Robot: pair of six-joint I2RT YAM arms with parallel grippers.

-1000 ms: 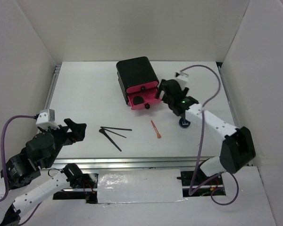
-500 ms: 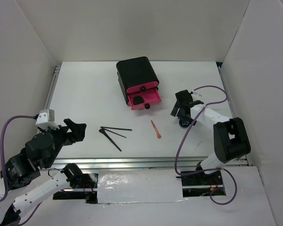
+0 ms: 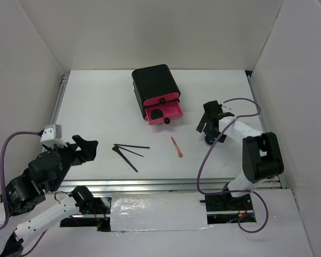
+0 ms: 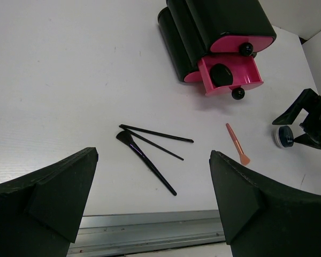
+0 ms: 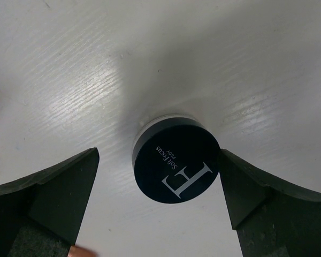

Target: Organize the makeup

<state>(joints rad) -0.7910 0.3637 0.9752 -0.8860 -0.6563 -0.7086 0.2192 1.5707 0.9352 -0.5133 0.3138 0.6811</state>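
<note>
A dark blue round jar (image 5: 176,158) with white lettering stands on the table between my right gripper's (image 5: 159,176) open fingers; the right finger (image 5: 257,198) sits at its edge. In the top view the right gripper (image 3: 209,127) hangs over the jar (image 3: 209,140). Three thin black brushes (image 3: 129,152) and an orange-pink stick (image 3: 176,147) lie mid-table; they show in the left wrist view as brushes (image 4: 150,151) and stick (image 4: 237,144). A round black compact (image 3: 157,113) lies in the open pink drawer (image 3: 163,112). My left gripper (image 3: 85,150) is open and empty, near the front left.
The black chest (image 3: 155,85) with pink drawers stands at the back centre, its lower drawer pulled out. A metal rail (image 3: 150,184) runs along the table's near edge. White walls close in on the left, back and right.
My right gripper has moved from the open drawer down and right to the jar and now straddles it. The left arm has not moved.
</note>
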